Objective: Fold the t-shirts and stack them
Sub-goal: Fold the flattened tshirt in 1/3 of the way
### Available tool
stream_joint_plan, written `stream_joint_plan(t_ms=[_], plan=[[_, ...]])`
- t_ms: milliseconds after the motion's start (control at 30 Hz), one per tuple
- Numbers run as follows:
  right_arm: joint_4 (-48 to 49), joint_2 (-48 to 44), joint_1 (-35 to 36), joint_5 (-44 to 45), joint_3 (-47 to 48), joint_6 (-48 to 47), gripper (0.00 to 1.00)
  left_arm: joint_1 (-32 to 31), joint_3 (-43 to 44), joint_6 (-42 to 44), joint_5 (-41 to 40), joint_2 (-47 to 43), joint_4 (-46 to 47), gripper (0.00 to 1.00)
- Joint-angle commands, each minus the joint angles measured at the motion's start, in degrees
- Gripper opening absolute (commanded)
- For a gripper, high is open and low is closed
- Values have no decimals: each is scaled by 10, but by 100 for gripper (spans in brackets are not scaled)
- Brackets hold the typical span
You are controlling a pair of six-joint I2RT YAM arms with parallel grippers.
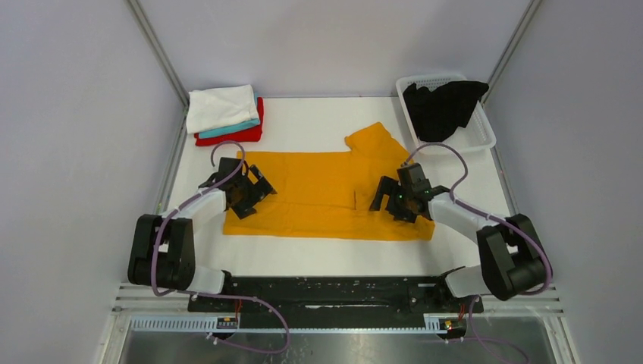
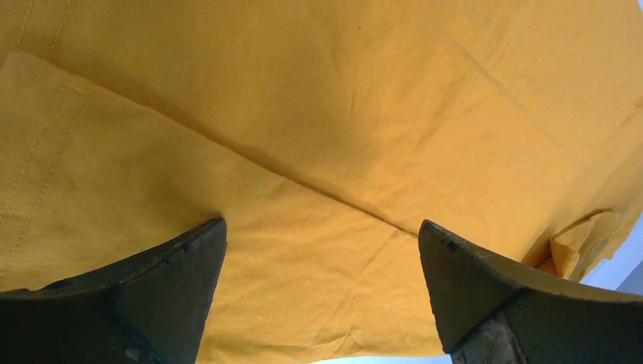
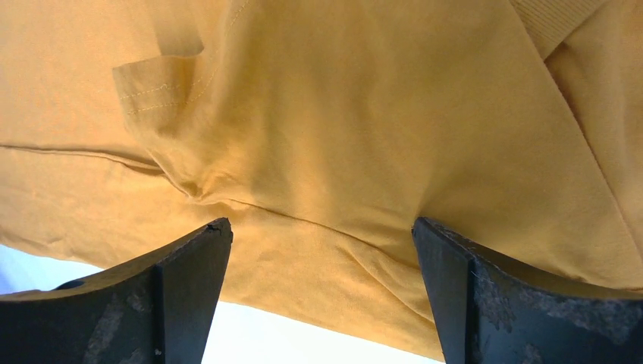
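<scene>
The mustard-orange t-shirt [image 1: 318, 189] lies spread on the white table, partly folded, one sleeve sticking out at the back right. My left gripper [image 1: 249, 193] is open with its fingertips down on the shirt's left part [image 2: 318, 250]. My right gripper [image 1: 400, 199] is open on the shirt's right part [image 3: 318, 227], near its front edge. A folded stack sits at the back left: the white t-shirt [image 1: 221, 107] on the teal t-shirt [image 1: 236, 128] on the red t-shirt [image 1: 241, 135]. The black t-shirt [image 1: 443, 106] lies crumpled in the basket.
The white plastic lattice basket [image 1: 482, 135] stands at the back right corner. Grey walls and metal frame rails close in the table at left, right and back. Bare white table shows in front of the shirt.
</scene>
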Motion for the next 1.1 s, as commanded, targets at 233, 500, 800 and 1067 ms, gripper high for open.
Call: stream_joint_plan(t_ms=[233,500,800,1067], plan=[[-136,-143,86,-4,-146,97,99,-20,-113,-7,-72,-182,-159,99],[-161,-207,92,10,-53,56,99,-18,-19,5,-127,-177,-204,99],[-18,-92,123,-64,-3,65,100,23,109,-1,-171,-92,-187,99],[23,36,129,-54,140,51,99,91,214,33,-159,80,-164,99]])
